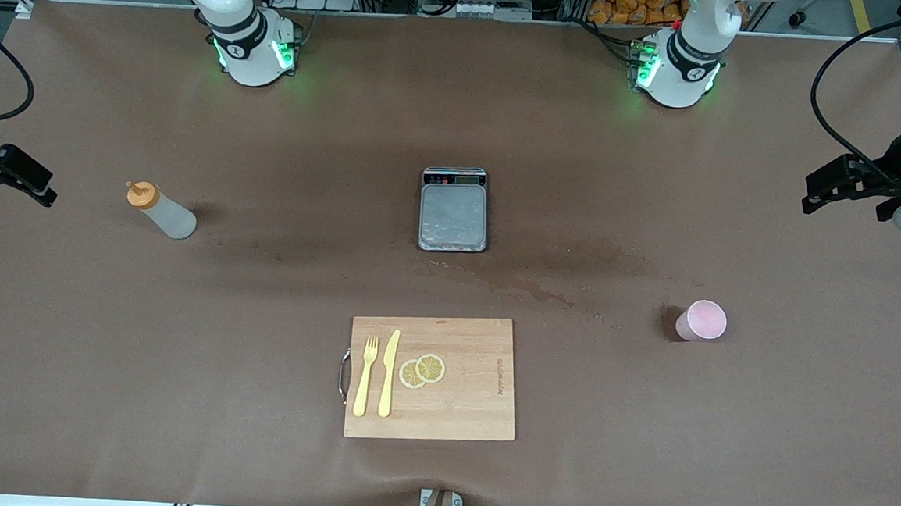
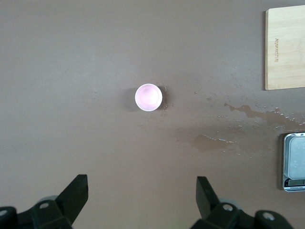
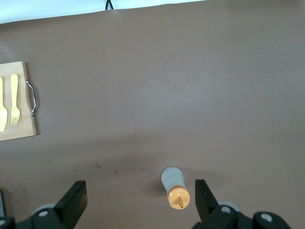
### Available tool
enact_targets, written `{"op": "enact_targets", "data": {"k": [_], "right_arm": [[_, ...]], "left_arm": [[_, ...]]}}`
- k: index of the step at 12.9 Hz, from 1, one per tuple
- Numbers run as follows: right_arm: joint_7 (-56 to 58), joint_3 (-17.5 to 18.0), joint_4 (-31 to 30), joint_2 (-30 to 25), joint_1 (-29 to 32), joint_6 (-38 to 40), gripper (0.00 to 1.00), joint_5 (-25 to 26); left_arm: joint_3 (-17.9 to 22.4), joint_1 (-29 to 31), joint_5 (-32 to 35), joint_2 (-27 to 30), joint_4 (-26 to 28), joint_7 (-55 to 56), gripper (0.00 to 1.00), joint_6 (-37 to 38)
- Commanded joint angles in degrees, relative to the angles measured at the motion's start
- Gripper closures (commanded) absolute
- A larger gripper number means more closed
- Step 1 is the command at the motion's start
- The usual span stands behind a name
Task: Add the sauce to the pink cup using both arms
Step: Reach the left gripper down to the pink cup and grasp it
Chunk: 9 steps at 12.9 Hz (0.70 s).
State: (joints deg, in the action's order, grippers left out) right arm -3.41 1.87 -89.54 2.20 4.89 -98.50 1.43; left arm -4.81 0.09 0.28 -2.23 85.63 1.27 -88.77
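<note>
**Ana:** Brown matting covers the whole table (image 1: 179, 346), and both arms are parked high at its two ends. Nothing is in hand yet. This looks like the very start: the reach has not begun.

**Ben:** Where's the sauce (image 1: 162, 211)?

**Ana:** Standing upright toward the right arm's end of the table, orange cap on. The right gripper (image 3: 138, 200) hangs over it, fingers spread wide, empty. The pink cup (image 1: 701, 321) stands toward the left arm's end, nearer the front camera than the bottle, and well apart from it. The left gripper (image 2: 142, 195) hangs above the bare mat beside the cup, fingers wide apart too, holding nothing.

**Ben:** And in the middle?

**Ana:** A scale (image 1: 454, 209), then a cutting board (image 1: 456, 410) with a fork (image 1: 365, 375), a knife (image 1: 388, 373) and two lemon slices (image 1: 422, 370), plus a wet stain on the mat.

**Ben:** Next move?

**Ana:** I'd say each arm drops on its own item: right around the bottle's body below the cap, left around the cup, then both meet so the nozzle tips over the rim.
</note>
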Motion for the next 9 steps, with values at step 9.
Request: {"op": "enact_targets", "data": {"k": [9], "right_arm": [[0.9,0.5,1.0,3.1,1.8,-2.3,0.0,1.8]], "left_arm": [[0.3,0.6,-0.9,-4.7,1.7,-0.6,0.0,-3.1]]}}
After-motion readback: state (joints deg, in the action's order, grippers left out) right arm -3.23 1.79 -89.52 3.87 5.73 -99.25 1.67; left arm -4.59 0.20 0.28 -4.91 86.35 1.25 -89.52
